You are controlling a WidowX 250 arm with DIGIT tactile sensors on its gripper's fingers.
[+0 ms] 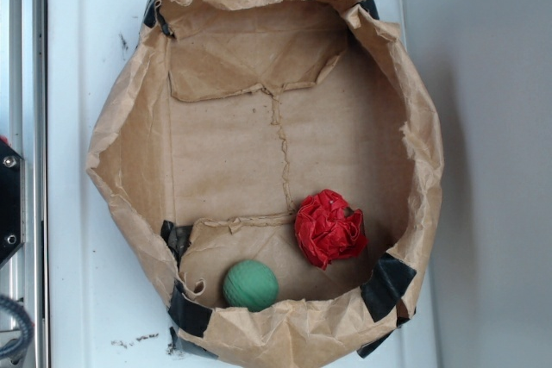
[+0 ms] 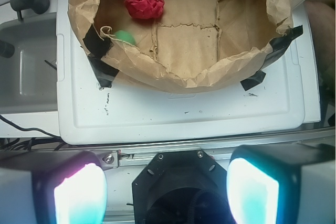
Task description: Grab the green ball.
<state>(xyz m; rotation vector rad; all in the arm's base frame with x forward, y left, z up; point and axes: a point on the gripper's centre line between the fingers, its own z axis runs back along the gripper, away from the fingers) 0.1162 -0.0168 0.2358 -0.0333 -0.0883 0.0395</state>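
A paper-lined bin (image 1: 121, 152) standing on a white tray (image 1: 86, 40) is shown from above and from the wrist. The green ball (image 1: 250, 285) lies on the bin floor against the near wall, close to the near-left corner, beside a taped seam (image 1: 188, 309). The red paper wad (image 1: 329, 228) rests near it, apart from it, towards the near-right.

A miss is judged most likely here: the ball sits tight under the crumpled wall, so a finger could be caught on the paper rim, or the ball nudged and rolled away. The wad could be seized by mistake.

The gripper (image 2: 167, 187) is held well outside the bin, above the tray's edge, its fingers (image 2: 79, 192) spread wide with nothing between them. In the wrist view the ball is half hidden behind the wall.
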